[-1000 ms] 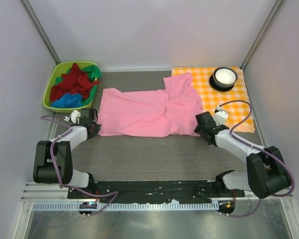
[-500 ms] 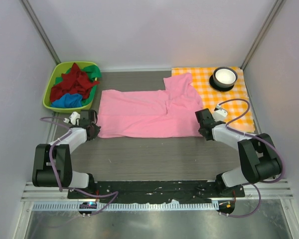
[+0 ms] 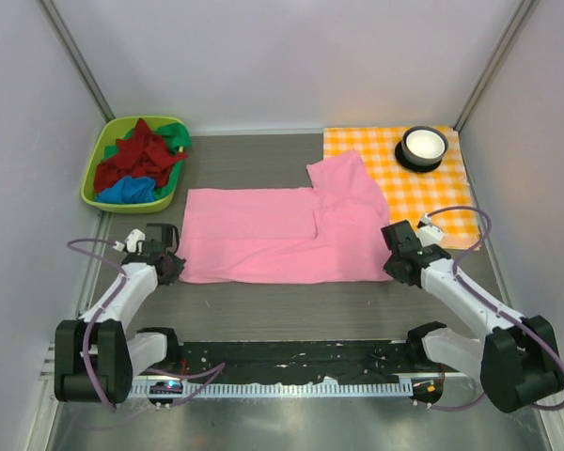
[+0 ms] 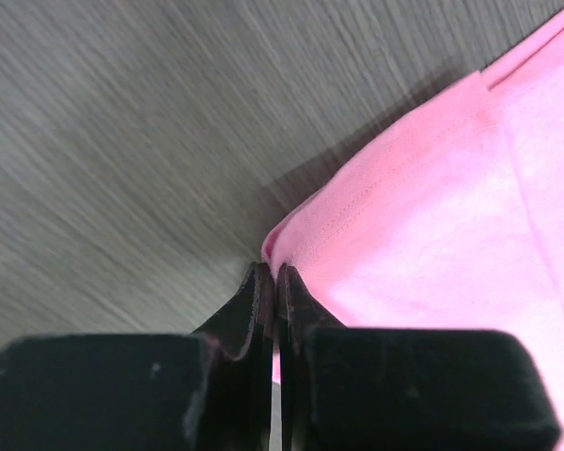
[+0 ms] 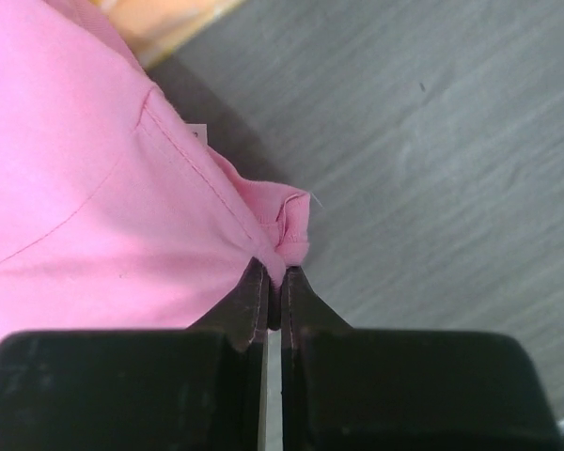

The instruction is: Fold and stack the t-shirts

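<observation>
A light pink t-shirt [image 3: 282,230] lies spread flat across the middle of the grey table, one sleeve reaching up toward the checked cloth. My left gripper [image 3: 174,268] is shut on its near left corner [image 4: 291,246]. At the near right corner [image 5: 287,235] my right gripper [image 3: 395,267] is shut on the bunched hem. In both wrist views the black fingers [image 4: 263,301] [image 5: 258,296] pinch pink cloth just above the tabletop. Dark red, green and bright blue t-shirts [image 3: 136,164] lie heaped in a green basket.
The green basket [image 3: 92,180] sits at the back left. An orange-and-white checked cloth [image 3: 423,188] covers the back right, with a white bowl on a black base [image 3: 423,146] on it. Grey walls enclose the table on three sides.
My right gripper has closed on the shirt's near right corner. Both arms have drawn toward the near edge, pulling the shirt's front hem straighter and nearer.
</observation>
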Controlling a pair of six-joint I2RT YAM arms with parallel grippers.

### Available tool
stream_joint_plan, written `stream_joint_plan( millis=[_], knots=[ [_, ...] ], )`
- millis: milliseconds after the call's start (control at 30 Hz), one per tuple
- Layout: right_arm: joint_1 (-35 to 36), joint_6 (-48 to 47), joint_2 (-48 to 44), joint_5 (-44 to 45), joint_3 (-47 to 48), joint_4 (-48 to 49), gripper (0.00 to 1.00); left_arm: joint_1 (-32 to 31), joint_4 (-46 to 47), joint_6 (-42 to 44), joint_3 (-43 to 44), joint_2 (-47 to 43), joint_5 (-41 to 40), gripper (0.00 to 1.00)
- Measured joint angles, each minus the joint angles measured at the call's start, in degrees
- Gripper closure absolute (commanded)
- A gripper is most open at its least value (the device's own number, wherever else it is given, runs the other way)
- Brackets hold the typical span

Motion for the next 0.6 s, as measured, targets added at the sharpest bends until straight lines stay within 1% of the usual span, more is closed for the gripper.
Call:
stream_joint_plan(
  millis=[133,233,400,433,467,533,600],
  knots=[
    [3.48,3.39,-4.98,-1.46,-1.2,-6.47,0.99,0.04,-3.78,0.15,-0.17,-3.8,-0.28,0.93],
    [8.22,6.49,-5.2,-1.95,-1.22,-10.25,0.99,0.09,-6.62,0.2,-0.5,-6.29,-0.79,0.93],
    [15.04,11.85,-5.2,-1.86,-1.07,-15.26,0.99,0.09,-11.82,-0.13,-1.2,-10.8,-1.49,0.89],
    [15.65,12.55,-5.2,-1.86,-0.9,-16.15,0.99,0.09,-12.63,-0.39,-1.4,-11.8,-1.49,0.87],
    [15.96,13.16,-5.2,-1.7,-0.63,-17.0,0.99,0.07,-13.18,-0.55,-1.57,-12.5,-1.49,0.82],
    [16.24,14.05,-5.2,-0.98,0.26,-18.6,0.99,0.09,-14.53,-0.94,-1.73,-13.38,-1.57,0.79],
    [16.31,14.78,-5.2,0.94,1.81,-20.59,0.99,0.09,-15.54,-1.64,-1.75,-13.38,-1.88,0.73]
  ],
)
